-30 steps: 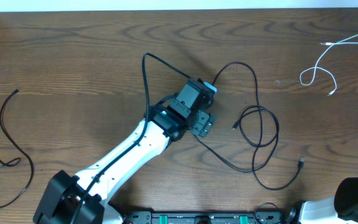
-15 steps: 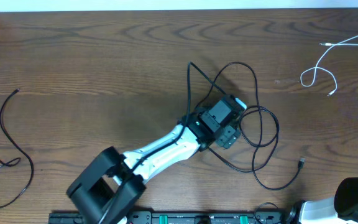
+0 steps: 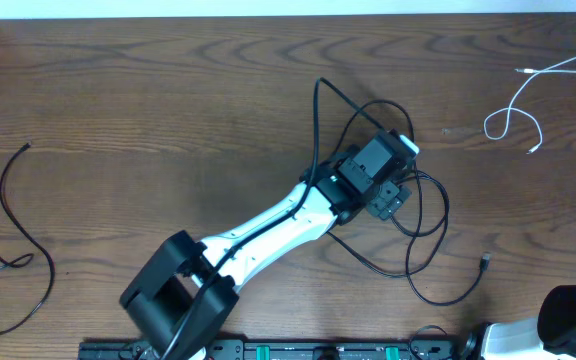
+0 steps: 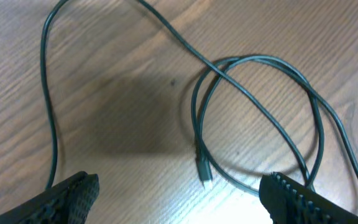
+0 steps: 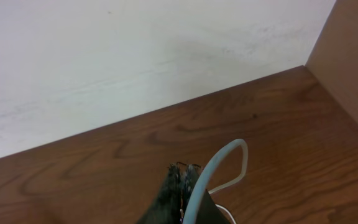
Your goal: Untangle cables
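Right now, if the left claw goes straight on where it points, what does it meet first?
Probably the black cable: its loop and plug end lie on the wooden table right between the fingers of the open left claw. Depth is unclear.

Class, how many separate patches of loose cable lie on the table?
3: black cable at the left edge; black tangle mid-table under the left gripper; white cable at the far right corner. Patches may hold several cords.
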Motion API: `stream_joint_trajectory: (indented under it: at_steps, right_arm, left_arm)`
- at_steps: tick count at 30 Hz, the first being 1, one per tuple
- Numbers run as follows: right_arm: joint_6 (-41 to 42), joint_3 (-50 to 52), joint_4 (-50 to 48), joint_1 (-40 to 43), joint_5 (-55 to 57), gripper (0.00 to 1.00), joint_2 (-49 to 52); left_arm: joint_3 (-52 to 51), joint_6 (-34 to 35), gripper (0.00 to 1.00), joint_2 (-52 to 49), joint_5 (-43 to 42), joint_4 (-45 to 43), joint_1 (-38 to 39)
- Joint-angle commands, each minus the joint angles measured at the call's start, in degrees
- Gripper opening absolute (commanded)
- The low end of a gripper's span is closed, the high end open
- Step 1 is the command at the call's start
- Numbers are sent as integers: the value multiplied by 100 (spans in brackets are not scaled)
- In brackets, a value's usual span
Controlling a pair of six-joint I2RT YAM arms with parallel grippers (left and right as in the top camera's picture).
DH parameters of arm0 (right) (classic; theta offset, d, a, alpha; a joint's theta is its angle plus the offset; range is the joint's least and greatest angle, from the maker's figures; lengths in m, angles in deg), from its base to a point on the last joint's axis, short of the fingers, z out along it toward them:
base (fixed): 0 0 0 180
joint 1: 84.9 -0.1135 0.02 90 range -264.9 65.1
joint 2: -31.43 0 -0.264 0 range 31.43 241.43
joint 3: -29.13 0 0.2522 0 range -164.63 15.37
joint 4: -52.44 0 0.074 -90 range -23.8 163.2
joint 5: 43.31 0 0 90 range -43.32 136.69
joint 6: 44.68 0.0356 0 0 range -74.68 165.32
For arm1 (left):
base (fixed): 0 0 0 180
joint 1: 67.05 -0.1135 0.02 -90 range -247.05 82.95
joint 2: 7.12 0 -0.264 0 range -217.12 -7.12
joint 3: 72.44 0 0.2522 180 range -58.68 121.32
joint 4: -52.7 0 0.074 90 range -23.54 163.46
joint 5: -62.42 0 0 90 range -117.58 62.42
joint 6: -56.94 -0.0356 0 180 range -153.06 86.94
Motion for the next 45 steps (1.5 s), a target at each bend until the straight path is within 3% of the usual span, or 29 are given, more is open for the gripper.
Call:
stream_joint_trajectory:
  at_steps: [1, 18, 20, 23, 24, 25, 31, 35, 40, 45]
  right_arm:
    - [-72, -59, 0, -9, 22, 1, 35]
    - [-76, -59, 114, -13, 24, 1, 35]
    - [-76, -57, 129, -13, 24, 1, 35]
    - [-74, -57, 151, -13, 24, 1, 35]
    - [-74, -57, 153, -13, 24, 1, 35]
    - [-76, -57, 155, -13, 24, 1, 35]
    - [-74, -57, 240, -13, 22, 1, 35]
    - [-74, -57, 286, -13, 22, 1, 35]
    - [-76, -55, 302, -13, 22, 1, 35]
    - [-74, -52, 302, -13, 22, 1, 35]
  left_arm:
    - [391, -304, 88, -629, -142, 188, 114]
    - [787, -343, 87, -1932, 13, 205, 273]
    - [787, -345, 83, -1934, 13, 203, 273]
    - [787, -345, 23, -1939, 15, 214, 273]
    - [787, -345, 11, -1939, 37, 232, 273]
    - [785, -348, 8, -1939, 37, 251, 273]
    - [769, -470, 8, -1941, 485, 573, 52]
    - [772, -170, 7, -1926, 483, 581, -328]
    - [772, 179, 7, -1816, 529, 748, -1178]
    - [772, 177, 7, -1818, 1193, 1233, -2190]
